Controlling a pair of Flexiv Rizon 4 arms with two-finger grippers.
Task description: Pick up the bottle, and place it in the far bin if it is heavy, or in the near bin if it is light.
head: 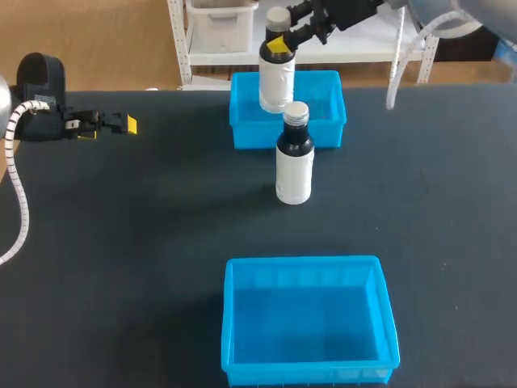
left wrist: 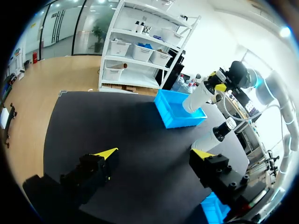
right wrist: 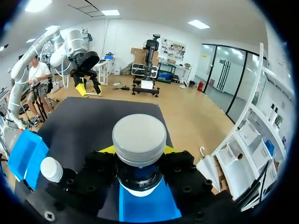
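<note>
White held bottle (head: pixel 275 85): grey cap, upright, raised over far bin (head: pixel 327 131).
Right gripper (head: pixel 279 42): fingers clamped on held bottle's neck, under the cap.
Left gripper (head: pixel 128 124): fingers spread, at table (head: pixel 121 242) left side.
Second bottle (head: pixel 294 166): dark shoulder, standing just before far bin.
Near bin (head: pixel 229 323): at near table edge.

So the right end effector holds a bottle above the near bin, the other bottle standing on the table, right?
No: in the head view the right end effector holds its bottle above the far bin; the other bottle stands on the table.
</note>
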